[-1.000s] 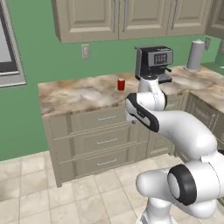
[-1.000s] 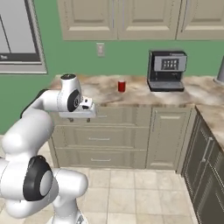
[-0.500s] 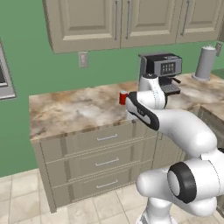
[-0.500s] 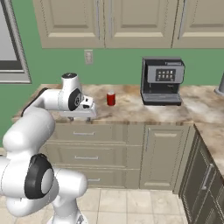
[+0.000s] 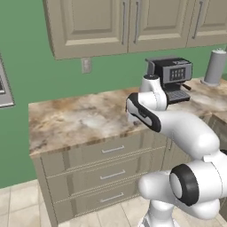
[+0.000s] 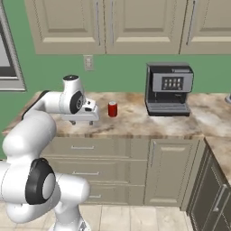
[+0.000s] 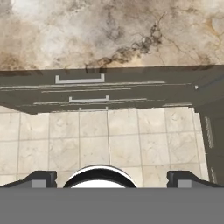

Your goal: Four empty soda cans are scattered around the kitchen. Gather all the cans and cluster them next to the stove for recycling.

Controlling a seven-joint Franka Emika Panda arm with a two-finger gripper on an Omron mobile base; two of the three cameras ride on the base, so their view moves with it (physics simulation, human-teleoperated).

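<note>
One red soda can [image 6: 113,109] with a silver top stands upright on the marble counter [image 6: 135,124], left of the coffee machine. My gripper [image 6: 81,121] hangs over the floor in front of the counter, a short way left of the can and apart from it. In the hand view the gripper [image 7: 112,180] is open, its fingertips [image 7: 41,179] wide apart with nothing between them, looking down on the counter edge, the drawer fronts and the floor tiles. In the left base view my own arm covers the can's spot. The stove is out of view.
A black and silver coffee machine [image 6: 169,88] [image 5: 170,73] stands at the back of the counter. A grey cylinder [image 5: 215,66] stands on the counter's right wing. Drawers [image 6: 85,146] sit below, wall cabinets [image 6: 135,25] above. The counter turns a corner at the right.
Both base views have shifted and the counter has grown larger, so the base has driven closer. The arm holds the same pose, the gripper stays open, and the can stands where it was.
</note>
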